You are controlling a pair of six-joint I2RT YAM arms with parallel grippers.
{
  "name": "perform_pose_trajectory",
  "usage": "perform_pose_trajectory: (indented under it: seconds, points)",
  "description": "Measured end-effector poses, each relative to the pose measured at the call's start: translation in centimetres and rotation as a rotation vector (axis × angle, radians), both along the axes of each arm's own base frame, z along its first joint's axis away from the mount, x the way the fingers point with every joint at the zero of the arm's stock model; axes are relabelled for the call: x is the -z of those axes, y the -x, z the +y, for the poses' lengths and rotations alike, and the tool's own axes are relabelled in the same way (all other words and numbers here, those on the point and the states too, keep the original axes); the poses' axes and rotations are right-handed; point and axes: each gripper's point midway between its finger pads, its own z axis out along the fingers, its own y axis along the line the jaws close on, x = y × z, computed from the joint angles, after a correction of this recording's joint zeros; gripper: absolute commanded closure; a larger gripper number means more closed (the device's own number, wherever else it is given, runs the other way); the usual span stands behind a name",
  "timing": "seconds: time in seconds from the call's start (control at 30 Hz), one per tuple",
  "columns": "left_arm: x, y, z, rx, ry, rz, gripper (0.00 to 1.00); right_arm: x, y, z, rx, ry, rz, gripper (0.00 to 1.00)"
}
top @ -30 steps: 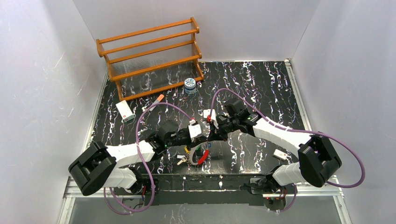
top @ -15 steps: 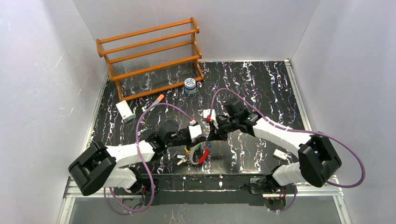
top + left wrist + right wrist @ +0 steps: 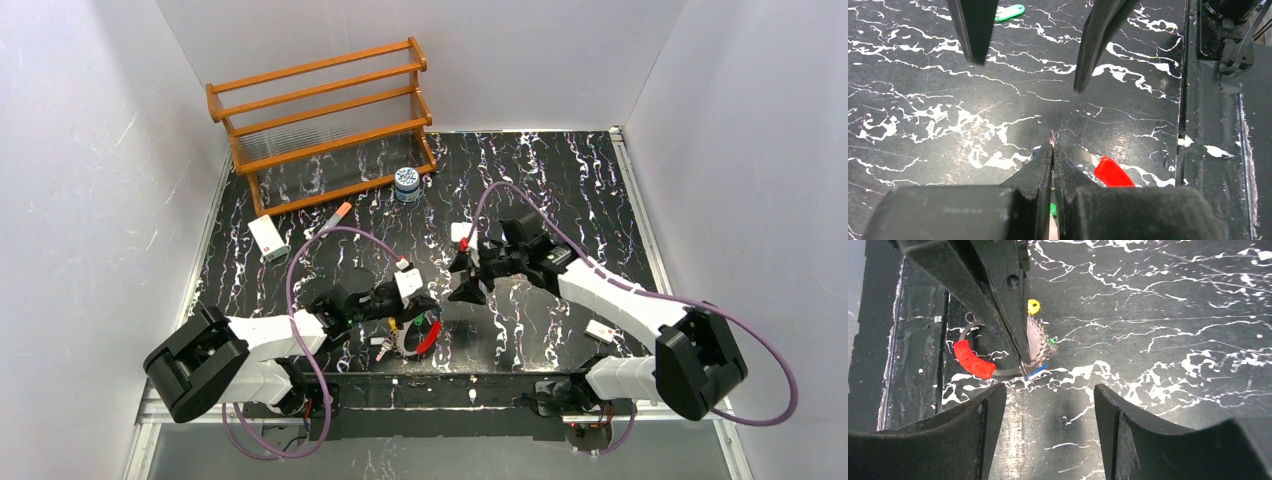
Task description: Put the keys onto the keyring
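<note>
The left hand point(image 3: 428, 303) is fully closed, its fingers pressed flat together. In the left wrist view a thin metal tip shows between the fingertips. The silver band of the keyring point(image 3: 431, 338) runs out from them toward 4 o'clock into its red section. The grip is on the keyring. A serrated key blade lies against the fingers, and it cannot be told whether that blade is pinched as well.

The right hand point(image 3: 466, 278) has its jaws set wide apart with nothing between them. It hangs above the desk point(image 3: 560, 180) at 1 o'clock of the keyring, apart from it, with its fingers pointing toward the left hand.

The keyring lies near the front edge of the desk, at 6 o'clock of the desk centre, directly under the fingertips of the left hand. In the top view its red section is on the 3 o'clock side of the loop.

The keys point(image 3: 386, 345) are clustered at the keyring:
- a silver bunch at 9 o'clock of the loop
- a yellow head at 10 o'clock
- a green head at 12 o'clock

Whether each key is threaded on the loop cannot be told.

The wooden rack point(image 3: 320, 110) stands at 11 o'clock at the far edge. The jar point(image 3: 406, 184) stands at 12 o'clock of the keyring, well apart from it.
</note>
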Motion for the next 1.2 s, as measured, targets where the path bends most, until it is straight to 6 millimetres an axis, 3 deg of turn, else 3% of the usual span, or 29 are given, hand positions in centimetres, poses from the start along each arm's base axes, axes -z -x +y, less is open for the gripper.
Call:
perform_pose_trajectory:
  seconds: [0.2,0.5,0.73,1.2]
  points:
    - [-0.6,0.2,0.1,-0.024,0.069,0.011,1.00,-2.0,0.1,-0.8,0.018,-0.155,-0.022,0.26]
    - [-3.1,0.9,0.8,-0.036,0.216,-0.057,1.00,-2.8,1.6,-0.3,-0.024,-0.289,0.022,0.44]
    - [-4.5,1.0,0.8,-0.036,0.281,-0.073,1.00,-4.4,1.9,0.4,-0.058,-0.365,0.021,0.52]
    - [-5.1,1.1,0.7,-0.034,0.305,-0.075,1.00,-2.2,1.9,1.0,-0.081,-0.343,0.116,0.61]
